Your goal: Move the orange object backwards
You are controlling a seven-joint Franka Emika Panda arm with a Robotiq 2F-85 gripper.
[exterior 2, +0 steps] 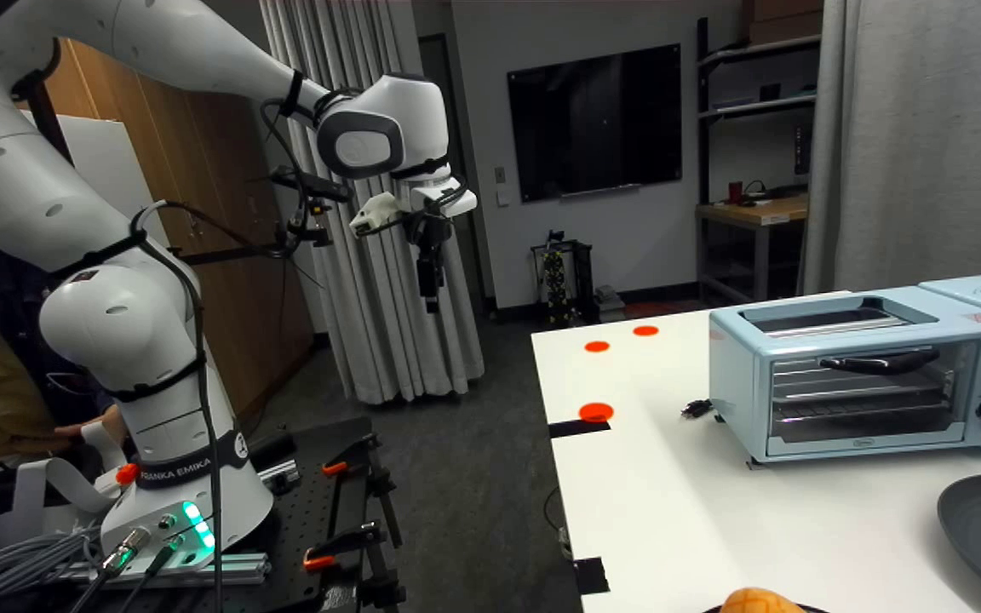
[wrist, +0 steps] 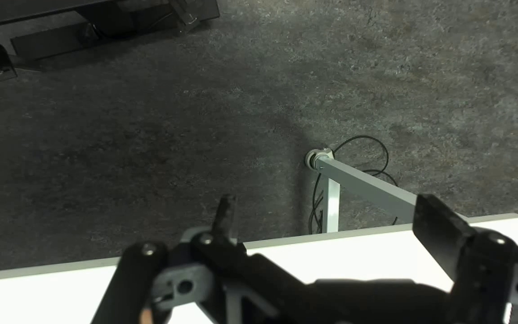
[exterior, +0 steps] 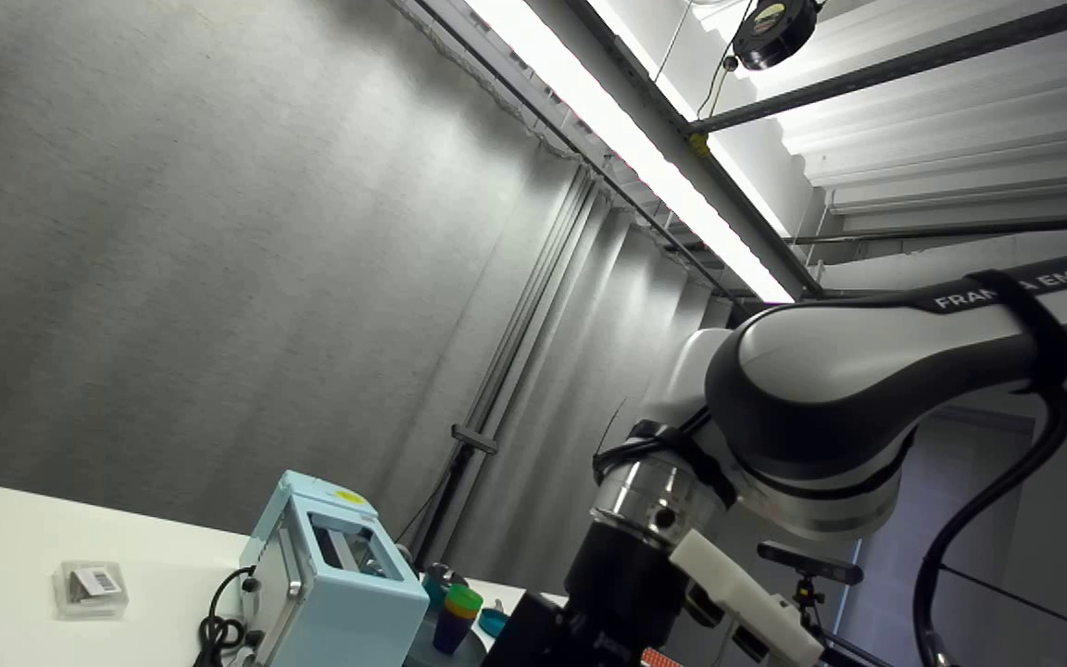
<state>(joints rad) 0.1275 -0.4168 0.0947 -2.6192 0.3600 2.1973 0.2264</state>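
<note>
Low in an exterior view, the cut-off orange object [exterior 2: 759,602] seems domed and lined; the black gripper [wrist: 325,211] has its jaws wide apart.

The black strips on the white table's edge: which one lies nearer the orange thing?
The lower strip in an exterior view, nearer the orange thing; the upper strip lies farther off, beside a red dot.

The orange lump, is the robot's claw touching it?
Apart. In an exterior view, floor and white tabletop show plainly between the gripper and the orange lump, partly cut off at the bottom.
</note>
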